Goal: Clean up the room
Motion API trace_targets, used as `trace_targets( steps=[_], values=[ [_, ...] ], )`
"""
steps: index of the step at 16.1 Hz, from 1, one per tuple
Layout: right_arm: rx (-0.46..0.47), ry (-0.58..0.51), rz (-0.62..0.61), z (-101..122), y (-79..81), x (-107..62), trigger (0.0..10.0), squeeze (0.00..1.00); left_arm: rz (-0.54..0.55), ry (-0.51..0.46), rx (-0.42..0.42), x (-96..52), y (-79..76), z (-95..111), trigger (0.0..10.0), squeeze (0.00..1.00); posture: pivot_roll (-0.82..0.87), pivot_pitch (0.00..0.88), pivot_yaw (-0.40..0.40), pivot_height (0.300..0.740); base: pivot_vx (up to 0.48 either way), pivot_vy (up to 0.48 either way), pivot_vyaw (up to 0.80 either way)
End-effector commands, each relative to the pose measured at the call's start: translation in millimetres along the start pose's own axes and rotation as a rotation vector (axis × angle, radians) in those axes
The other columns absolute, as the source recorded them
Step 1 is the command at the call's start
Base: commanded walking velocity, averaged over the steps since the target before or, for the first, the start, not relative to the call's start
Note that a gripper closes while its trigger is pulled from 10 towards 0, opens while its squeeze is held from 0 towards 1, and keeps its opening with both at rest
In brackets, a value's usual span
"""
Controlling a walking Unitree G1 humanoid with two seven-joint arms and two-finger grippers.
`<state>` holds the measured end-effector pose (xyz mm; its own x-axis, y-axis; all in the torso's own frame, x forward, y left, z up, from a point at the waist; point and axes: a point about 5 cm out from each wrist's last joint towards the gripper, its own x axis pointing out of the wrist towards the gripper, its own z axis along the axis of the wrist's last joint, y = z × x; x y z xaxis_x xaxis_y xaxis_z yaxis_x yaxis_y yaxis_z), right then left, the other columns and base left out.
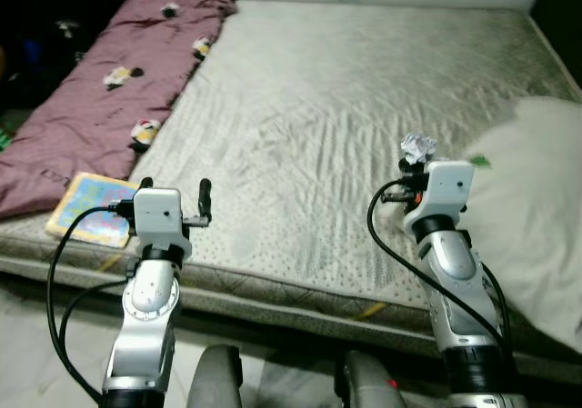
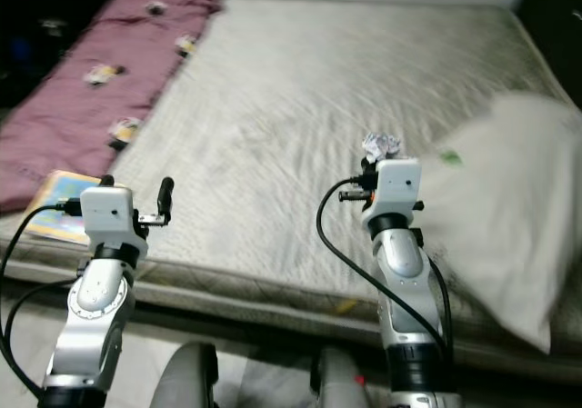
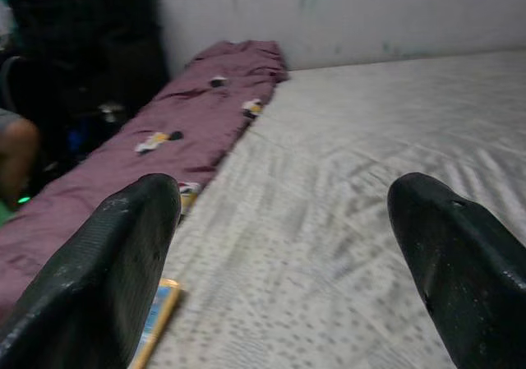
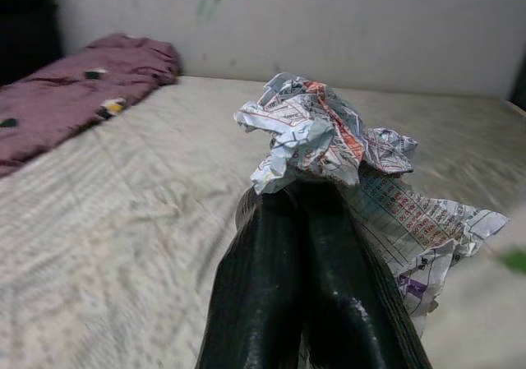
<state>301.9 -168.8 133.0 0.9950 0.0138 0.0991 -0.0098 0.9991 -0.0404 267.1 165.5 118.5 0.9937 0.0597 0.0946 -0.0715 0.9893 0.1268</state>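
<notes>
The crumpled paper point(image 4: 329, 151) carries fine printed rows in red, blue and purple, too small and creased to read. It is pinched at the tips of the right gripper point(image 4: 308, 192), whose two black fingers are pressed together on it; the wad bulges above and to one side of them, and its lower folds are hidden behind the fingers. In the head views the paper point(image 1: 417, 147) shows as a small white ball just past the right wrist housing, held over the pale, wrinkled, dotted mattress point(image 1: 346, 90).

Just to the right of that gripper lies a soft white pillow point(image 1: 532, 208), cut off by the frame edge.

The left gripper point(image 3: 288, 246) hangs with its textured fingers spread wide apart, nothing between them. Beside it, to its left, a colourful flat book point(image 1: 91, 208) rests at the mattress edge, its cover too blurred to read, perhaps a picture book. Beyond that stretches a rumpled maroon blanket point(image 1: 118, 90) with small printed figures.
</notes>
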Motion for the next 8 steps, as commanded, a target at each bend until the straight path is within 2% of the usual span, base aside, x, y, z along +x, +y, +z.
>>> trace_targets(
  steps=[1,2,5,8],
  values=[
    [-0.014,-0.003,0.001,0.7,0.7,1.6,10.0,0.00,0.019,0.003,0.012,0.1,3.5,-1.2,10.0,0.00,-0.01,0.000,0.011,0.714,0.000,0.000,-0.49],
    [-0.025,0.006,-0.007,-1.0,-0.8,1.5,10.0,0.00,0.019,0.004,0.012,0.1,3.2,-1.4,10.0,0.00,-0.01,0.000,0.011,0.714,0.000,0.000,-0.49],
    [-0.026,-0.003,0.002,-1.3,1.0,2.8,10.0,0.00,0.017,-0.004,0.014,2.6,3.6,0.6,10.0,0.00,-0.01,0.000,0.014,0.714,0.000,0.000,0.00],
    [-0.043,-0.005,-0.004,-1.5,1.6,5.3,10.0,0.00,-0.006,-0.007,0.001,3.7,1.4,0.7,10.0,0.00,-0.01,0.000,0.015,0.740,0.000,0.000,0.00]
  ],
)
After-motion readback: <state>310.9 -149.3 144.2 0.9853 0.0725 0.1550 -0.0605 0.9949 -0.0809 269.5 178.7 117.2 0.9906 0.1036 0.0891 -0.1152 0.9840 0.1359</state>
